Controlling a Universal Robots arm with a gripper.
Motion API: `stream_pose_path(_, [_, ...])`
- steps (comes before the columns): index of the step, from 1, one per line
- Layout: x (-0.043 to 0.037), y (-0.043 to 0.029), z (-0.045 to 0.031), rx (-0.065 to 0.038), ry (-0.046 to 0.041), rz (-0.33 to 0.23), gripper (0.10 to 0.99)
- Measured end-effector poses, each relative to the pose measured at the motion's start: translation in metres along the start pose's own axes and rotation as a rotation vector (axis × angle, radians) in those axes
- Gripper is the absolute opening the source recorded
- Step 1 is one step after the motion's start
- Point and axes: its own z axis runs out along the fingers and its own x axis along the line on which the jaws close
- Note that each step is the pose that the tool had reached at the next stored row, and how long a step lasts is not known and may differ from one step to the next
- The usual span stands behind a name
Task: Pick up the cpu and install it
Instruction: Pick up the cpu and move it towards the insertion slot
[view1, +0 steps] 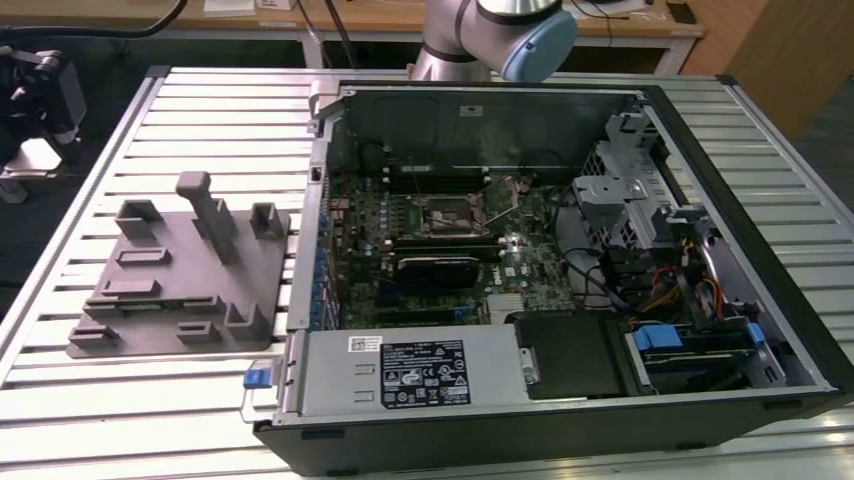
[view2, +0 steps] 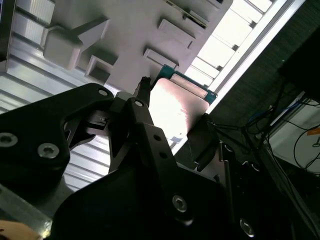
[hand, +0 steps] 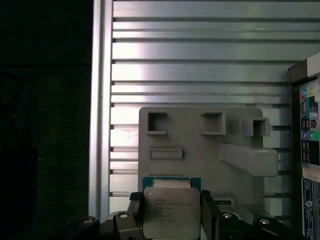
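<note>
End effector (hand: 171, 220): black fingers clamped on small flat square silvery-topped cpu (hand: 171, 205).
Cpu place: over grey plastic holder block (hand: 200, 145) on ribbed metal tabletop (hand: 200, 75).

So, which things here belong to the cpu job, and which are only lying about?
For the job: the cpu, gripped in the claw; the grey holder block; the black-framed socket inside the open computer case.
Only lying about: the power supply, the drive cage, the coloured cables.
</note>
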Motion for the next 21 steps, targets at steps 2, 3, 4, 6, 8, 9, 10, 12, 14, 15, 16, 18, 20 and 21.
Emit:
stream_pose_path(2, [0.0,0.0002,-0.0029,0.0,-0.0002,0.0,0.545])
stream_pose_path(3, [0.0,0.0003,-0.0045,0.0,-0.0002,0.0,0.545])
stream_pose_path(4, [0.0,0.0003,-0.0059,0.0,-0.0003,0.0,0.545])
stream_pose_path(6, [0.0001,0.0005,-0.0086,0.0,-0.0004,0.0,0.545])
stream_pose_path(8, [0.0001,0.0006,-0.011,0.0,-0.0007,0.0,0.545])
stream_pose_path(9, [0.0001,0.0007,-0.012,0.0,-0.0008,0.0,0.545])
stream_pose_path(10, [0.0001,0.0008,-0.0131,0.0,-0.0009,0.0,0.545])
stream_pose_path(12, [0.0001,0.0009,-0.0154,0.0,-0.0009,0.0,0.545])
stream_pose_path(14, [0.0001,0.001,-0.0175,0.0,-0.0012,0.0,0.545])
stream_pose_path(15, [0.0001,0.0011,-0.0189,0.0,-0.001,0.0,0.545])
stream_pose_path(16, [0.0002,0.0012,-0.0201,0.0,-0.0011,0.0,0.545])
stream_pose_path(18, [0.0002,0.0013,-0.023,0.0,-0.001,0.0,0.545])
stream_pose_path(20, [0.0002,0.0015,-0.0257,0.0,-0.0011,0.0,0.545])
stream_pose_path(21, [0.0002,0.0016,-0.0271,0.0,-0.0011,0.0,0.545])
